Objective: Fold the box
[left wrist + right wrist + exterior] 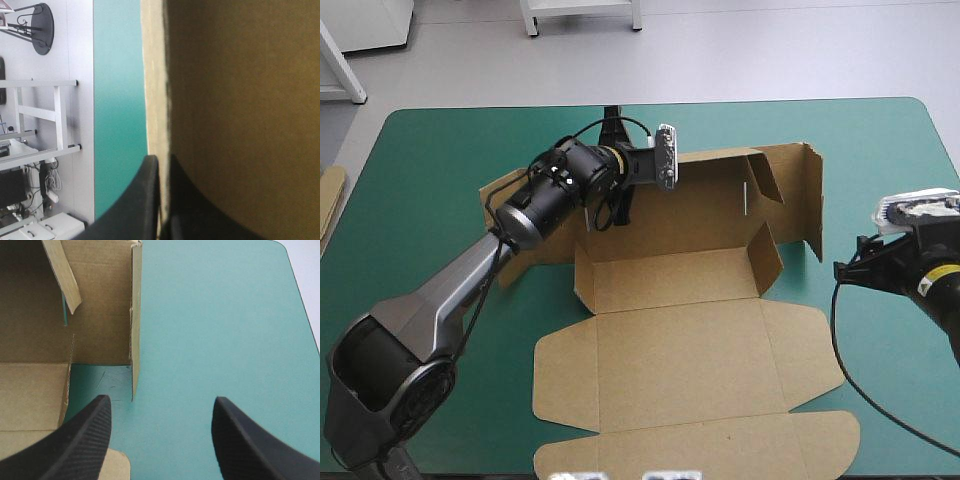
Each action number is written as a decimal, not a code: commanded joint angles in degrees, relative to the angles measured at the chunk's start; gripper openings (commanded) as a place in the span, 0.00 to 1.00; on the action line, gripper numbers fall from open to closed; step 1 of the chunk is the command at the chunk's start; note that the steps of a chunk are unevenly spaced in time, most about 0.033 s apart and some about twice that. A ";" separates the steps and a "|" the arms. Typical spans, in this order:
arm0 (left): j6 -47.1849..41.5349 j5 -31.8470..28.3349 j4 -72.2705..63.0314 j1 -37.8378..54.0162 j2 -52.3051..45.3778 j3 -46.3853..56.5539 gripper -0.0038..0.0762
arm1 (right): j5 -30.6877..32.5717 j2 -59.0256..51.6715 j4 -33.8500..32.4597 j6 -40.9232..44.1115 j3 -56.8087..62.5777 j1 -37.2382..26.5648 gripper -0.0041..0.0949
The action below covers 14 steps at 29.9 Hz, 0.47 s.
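Teal-green counter [430, 200] lay beneath both arms. Left fingers [142, 200] pinched the raised far wall of the brown box [670, 350]; right fingers [87, 435] stood apart, empty, beside its right wall. Mid-counter, the board looked light and stiff, best held by wall edges.
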 commanded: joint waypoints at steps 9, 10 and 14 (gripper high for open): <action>-19.68 -4.84 17.41 -7.85 -5.82 6.61 0.04 | -3.07 13.50 -0.79 -1.47 -18.97 -3.76 0.60; -20.65 -4.86 19.23 -8.30 -5.82 6.88 0.04 | -2.74 14.77 0.22 -2.33 -21.15 -5.00 0.60; -22.51 -5.83 23.41 -8.83 -5.91 7.45 0.04 | 0.64 19.65 7.82 -7.35 -29.65 -9.80 0.60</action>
